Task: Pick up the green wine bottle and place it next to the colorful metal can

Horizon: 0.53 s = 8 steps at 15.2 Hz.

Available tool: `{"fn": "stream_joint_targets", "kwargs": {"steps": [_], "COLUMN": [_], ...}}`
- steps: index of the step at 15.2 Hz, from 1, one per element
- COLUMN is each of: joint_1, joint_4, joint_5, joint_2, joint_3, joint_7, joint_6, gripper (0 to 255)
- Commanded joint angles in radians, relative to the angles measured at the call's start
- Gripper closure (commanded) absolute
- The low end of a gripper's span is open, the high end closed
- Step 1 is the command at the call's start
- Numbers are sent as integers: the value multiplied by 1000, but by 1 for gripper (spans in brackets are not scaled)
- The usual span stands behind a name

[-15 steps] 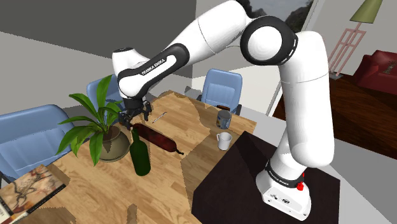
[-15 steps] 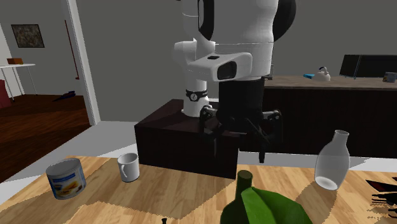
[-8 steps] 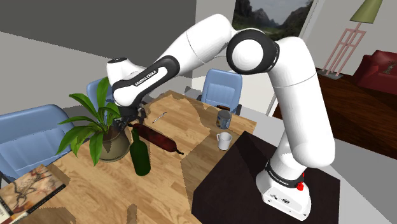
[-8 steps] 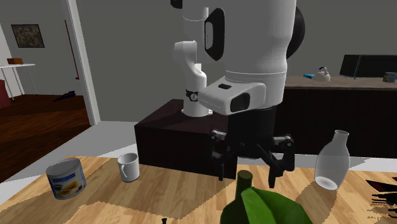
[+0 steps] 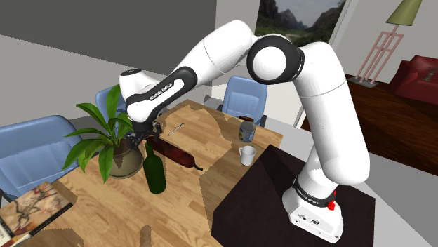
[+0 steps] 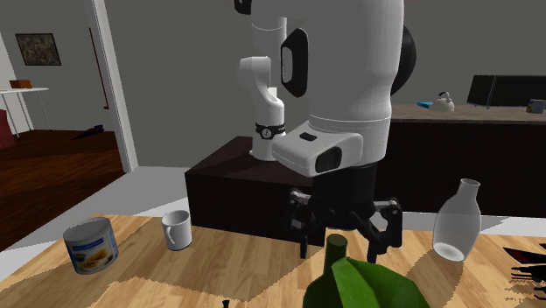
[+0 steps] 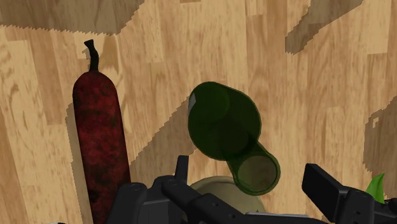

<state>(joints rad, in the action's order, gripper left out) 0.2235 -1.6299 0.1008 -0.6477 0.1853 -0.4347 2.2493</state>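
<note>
The white arm [image 5: 231, 49] reaches from its stand across the wooden counter [image 5: 210, 140] and bends down over the counter's far left part in the shoulder view. A potted plant [image 5: 116, 147] stands there with its leaves spread close to the work spot. The descent is probably best kept straight down, with no sideways sweep.

The green wine bottle [image 5: 154, 170] stands upright just beside the pot. A dark red salami [image 5: 174, 152] lies near its base without touching it. The can with a blue and yellow label [image 6: 91, 246] sits well apart from the bottle, near a white mug [image 6: 177, 229], on the second exterior view's left.

The hand [image 6: 343, 234] hovers directly above the bottle's mouth. It is open, and its fingers [image 7: 331, 191] stand apart on either side of the neck, touching nothing.

The step in hand looks like the final lowering before the grasp. To do it well, the hand should:
- keep the neck centred between the fingers;
- sink until the pads sit below the lip;
- close squarely, since a smooth, round neck is likely to slip or twist in an off-centre grip.

The lift should then go straight up, clear of the salami and the leaves, with the bottle kept upright on its way to the can.
</note>
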Motion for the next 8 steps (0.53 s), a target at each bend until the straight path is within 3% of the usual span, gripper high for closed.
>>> {"fn": "stream_joint_targets", "kwargs": {"steps": [1,2,3,8], "joint_1": [0,0,0,0], "joint_4": [0,0,0,0], "joint_5": [0,0,0,0], "joint_2": [0,0,0,0], "joint_3": [0,0,0,0], "joint_7": [0,0,0,0], "joint_6": [0,0,0,0], "gripper": [0,0,255,255]}}
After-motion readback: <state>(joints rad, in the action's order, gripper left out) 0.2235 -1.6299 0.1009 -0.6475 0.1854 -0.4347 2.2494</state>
